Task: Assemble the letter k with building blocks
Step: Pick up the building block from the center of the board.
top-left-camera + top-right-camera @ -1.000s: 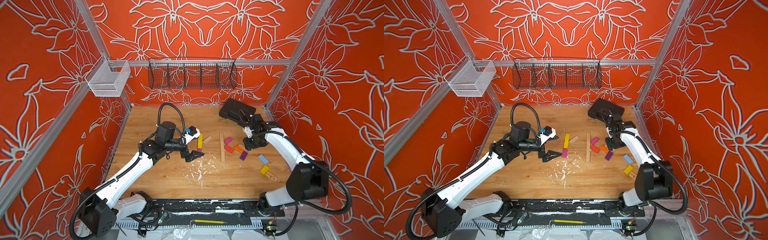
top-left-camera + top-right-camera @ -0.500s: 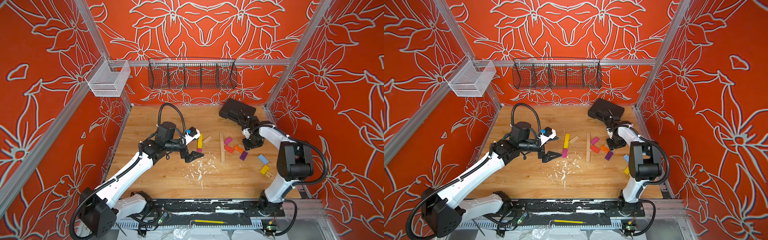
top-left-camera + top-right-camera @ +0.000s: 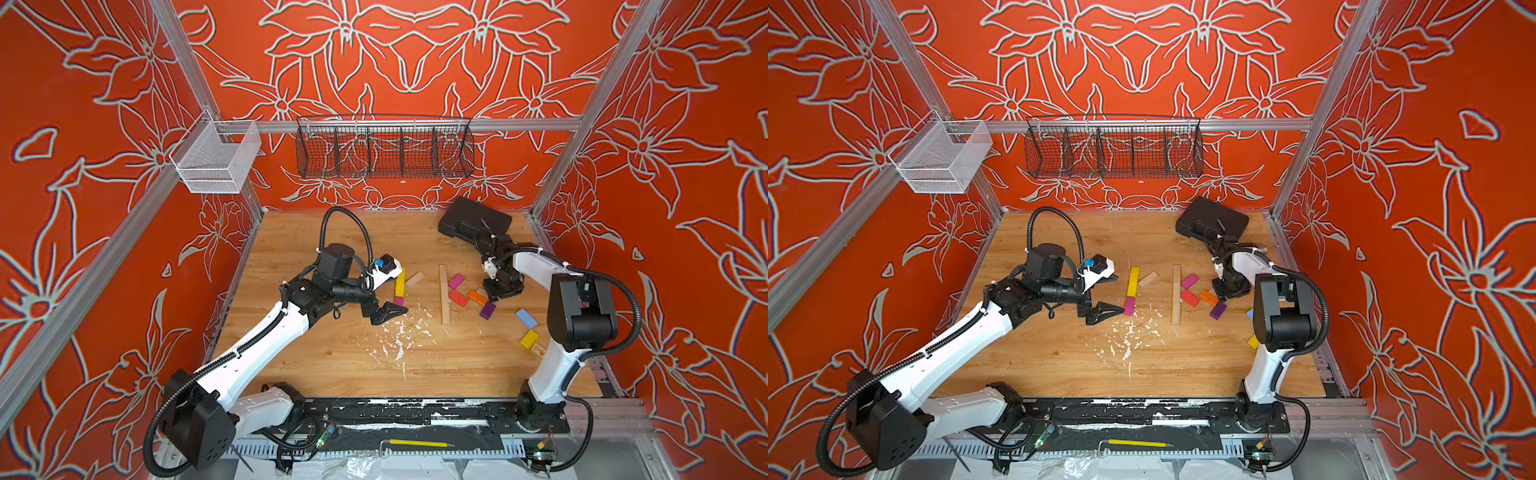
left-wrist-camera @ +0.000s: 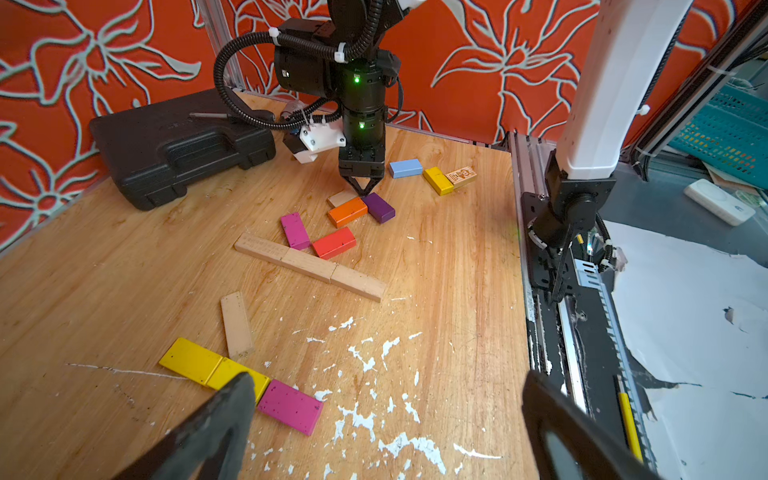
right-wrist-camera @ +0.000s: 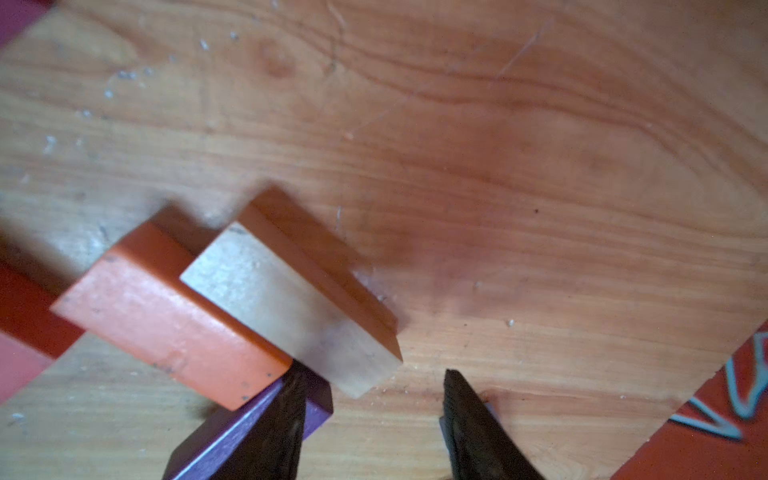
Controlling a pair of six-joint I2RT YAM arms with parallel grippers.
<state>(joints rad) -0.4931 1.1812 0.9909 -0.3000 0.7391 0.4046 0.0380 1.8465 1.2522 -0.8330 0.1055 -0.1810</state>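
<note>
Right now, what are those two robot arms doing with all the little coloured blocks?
Two robot arms are building a letter K on the wooden table. A line of plain wooden blocks forms the stem, with a magenta block and a red block beside it. The right gripper points down, open, at a purple block and an orange block. The left gripper hovers open and empty near two yellow blocks.
</note>
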